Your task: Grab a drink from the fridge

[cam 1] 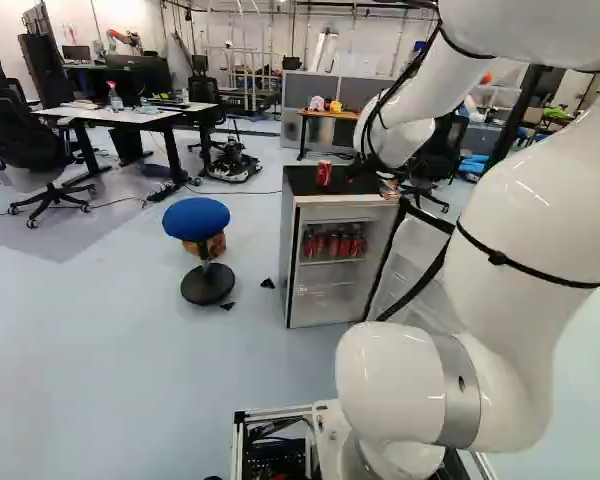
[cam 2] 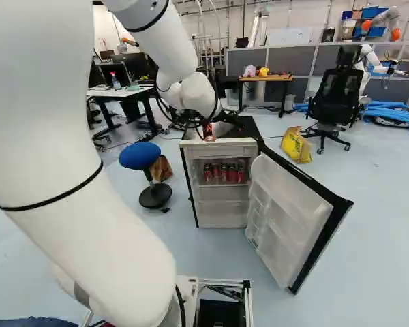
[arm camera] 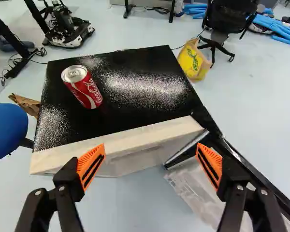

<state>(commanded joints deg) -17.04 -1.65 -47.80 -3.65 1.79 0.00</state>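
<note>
The gripper (cam 2: 230,120) is partly visible above the fridge (cam 2: 221,151) in the right base view. In the wrist view the gripper (arm camera: 150,165) is open, its orange-padded fingers wide apart with nothing gripped. One red can (arm camera: 82,87) stands upright on the fridge's black top, ahead of the fingers and towards the blue stool's side; the left base view shows this can (cam 1: 324,173) too. Several red cans (cam 2: 223,173) stand on a shelf inside the fridge. The fridge door (cam 2: 290,218) is swung wide open.
A blue stool (cam 1: 196,218) stands beside the fridge, with a brown bag (cam 2: 161,169) near it. Behind the fridge are a yellow bag (cam 2: 296,144) and a black office chair (cam 2: 335,102). White desks (cam 1: 130,114) stand farther off. Another robot (cam 2: 373,60) is at the back.
</note>
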